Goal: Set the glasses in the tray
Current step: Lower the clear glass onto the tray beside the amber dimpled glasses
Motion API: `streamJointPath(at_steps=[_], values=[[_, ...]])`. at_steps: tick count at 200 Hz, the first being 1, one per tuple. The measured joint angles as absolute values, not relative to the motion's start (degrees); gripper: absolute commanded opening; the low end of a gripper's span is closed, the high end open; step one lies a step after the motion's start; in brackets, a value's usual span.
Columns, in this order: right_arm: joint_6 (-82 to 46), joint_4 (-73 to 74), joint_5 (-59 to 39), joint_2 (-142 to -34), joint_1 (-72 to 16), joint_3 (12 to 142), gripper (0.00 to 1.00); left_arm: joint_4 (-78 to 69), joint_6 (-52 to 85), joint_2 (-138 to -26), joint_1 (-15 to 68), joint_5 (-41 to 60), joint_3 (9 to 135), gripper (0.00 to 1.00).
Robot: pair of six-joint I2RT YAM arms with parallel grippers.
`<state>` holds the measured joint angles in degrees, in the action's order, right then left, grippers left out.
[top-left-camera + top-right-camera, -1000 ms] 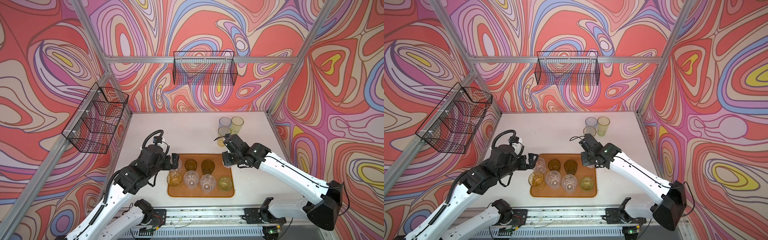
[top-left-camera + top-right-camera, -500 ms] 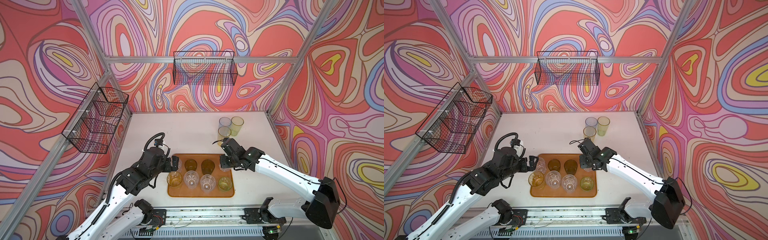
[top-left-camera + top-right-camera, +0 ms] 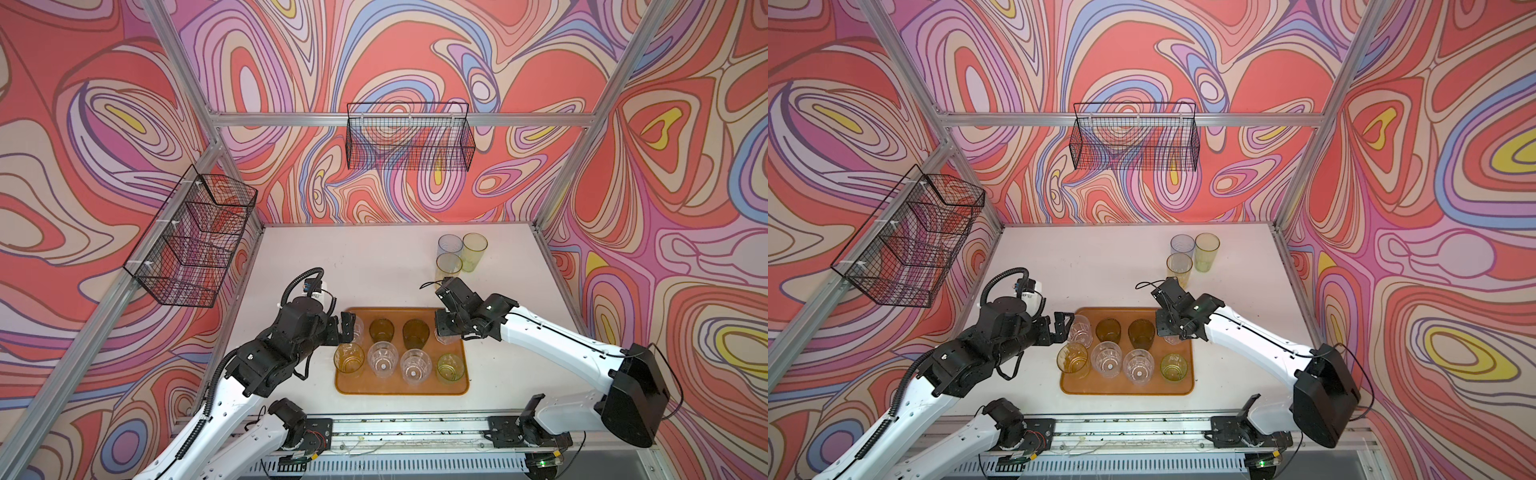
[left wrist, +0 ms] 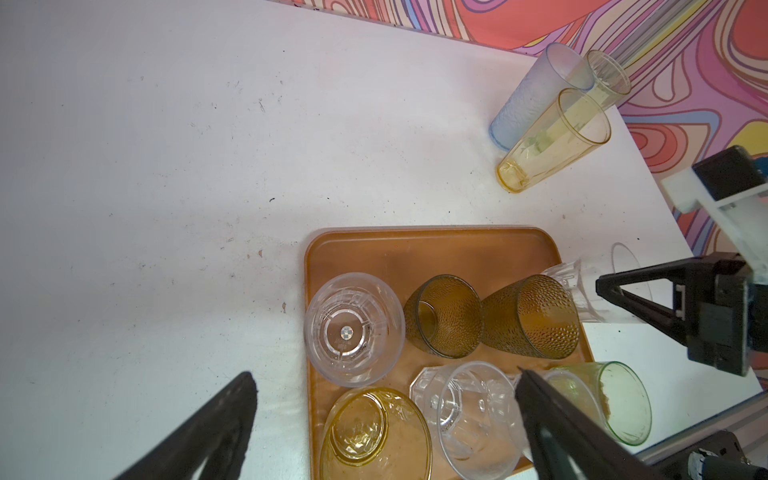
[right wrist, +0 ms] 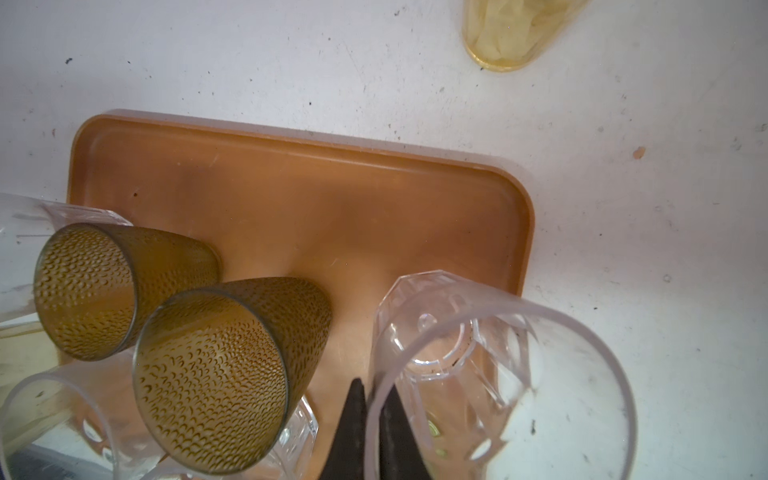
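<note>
The right gripper (image 5: pixel 368 388) is pinched tight on the rim of a clear faceted glass (image 5: pixel 494 365), its arm stretched low to the far right corner of the tray (image 3: pixel 399 392). The left gripper (image 3: pixel 347 328) is spread wide and empty, just beside a second clear tumbler (image 3: pixel 358 330) in the far left corner. Six other tumblers (image 3: pixel 382 363) stand in the tray. Three tall glasses (image 3: pixel 459 255) stand on the table (image 3: pixel 374 257) behind.

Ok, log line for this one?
left tool open | right tool shut on clear glass at tray corner | three tall glasses on table
</note>
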<state>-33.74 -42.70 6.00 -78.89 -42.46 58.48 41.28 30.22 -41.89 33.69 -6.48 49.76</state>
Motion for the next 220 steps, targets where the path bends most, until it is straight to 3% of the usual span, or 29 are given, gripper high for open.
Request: streamJointPath(at_steps=[100, 120, 220], values=[[-34.44, -40.66, 5.23, -80.51, -42.48, 57.21, 0.0, 41.28, 30.28, -42.41, 33.69, -6.48, 48.93, 1.0], [-34.68, -40.49, 4.82, -80.53, -42.52, 56.88, 0.07, 41.08, 30.57, -42.5, 33.69, -6.44, 48.42, 1.0], [-35.4, -40.27, 4.54, -80.53, -42.7, 57.14, 0.21, 40.84, 30.7, -43.31, 33.69, -6.44, 48.1, 1.0]])
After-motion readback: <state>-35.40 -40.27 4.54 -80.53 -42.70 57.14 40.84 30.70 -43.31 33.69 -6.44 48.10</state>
